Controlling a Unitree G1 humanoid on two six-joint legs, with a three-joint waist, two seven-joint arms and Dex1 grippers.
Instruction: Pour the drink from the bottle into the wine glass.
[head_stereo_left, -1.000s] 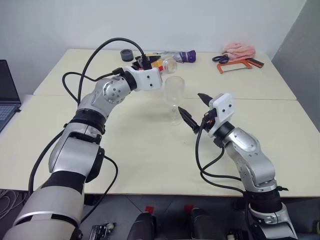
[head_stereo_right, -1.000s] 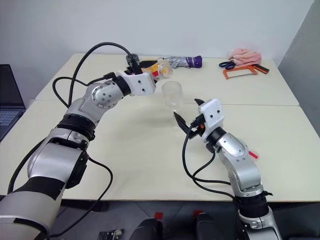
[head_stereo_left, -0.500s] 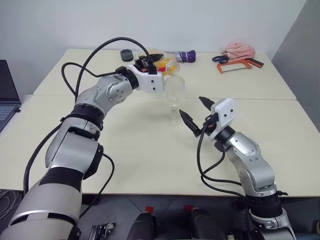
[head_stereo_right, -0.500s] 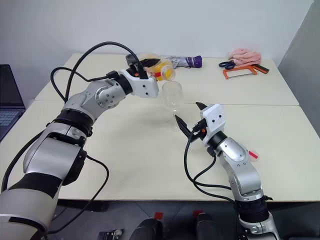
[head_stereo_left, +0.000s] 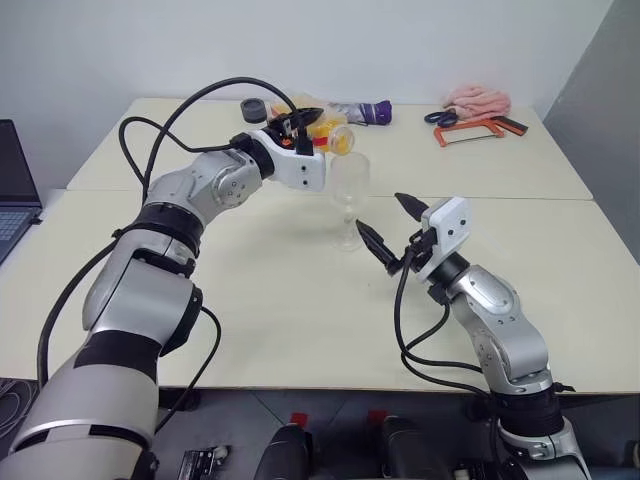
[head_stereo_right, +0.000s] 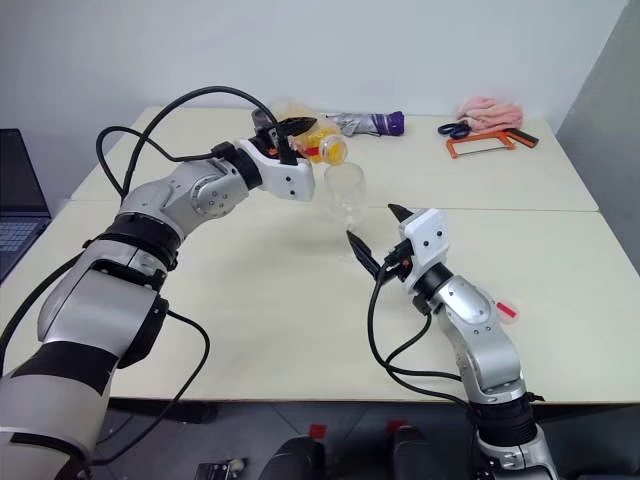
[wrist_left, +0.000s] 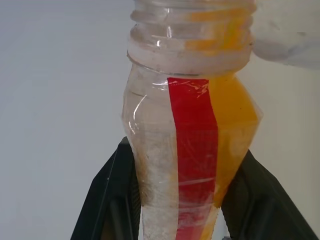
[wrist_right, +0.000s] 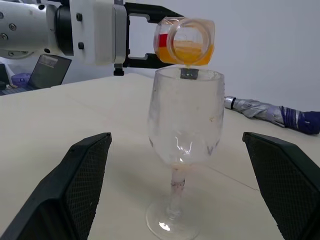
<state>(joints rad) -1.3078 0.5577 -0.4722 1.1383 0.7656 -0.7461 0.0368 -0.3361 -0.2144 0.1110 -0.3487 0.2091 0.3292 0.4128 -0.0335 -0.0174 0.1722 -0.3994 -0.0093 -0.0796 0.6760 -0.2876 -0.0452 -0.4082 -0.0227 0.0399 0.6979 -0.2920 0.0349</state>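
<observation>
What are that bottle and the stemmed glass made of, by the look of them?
The bottle looks like thin clear plastic: its wall dents where the left gripper squeezes it, and it has a moulded threaded neck. The wine glass seems to be glass, clear and glossy with sharp highlights, though hard plastic is possible.

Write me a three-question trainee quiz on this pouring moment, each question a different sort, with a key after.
1. True or false: the bottle is tipped on its side with its open mouth above the rim of the wine glass.
2. Which gripper holds the bottle?
A. left gripper
B. right gripper
C. neither
3. Fill in: the right gripper's two fingers stand ____ on either side of the glass, apart from it.

Key:
1. True; the drink has reached the bottle's mouth, and the glass bowl looks almost empty.
2. A
3. open
</observation>
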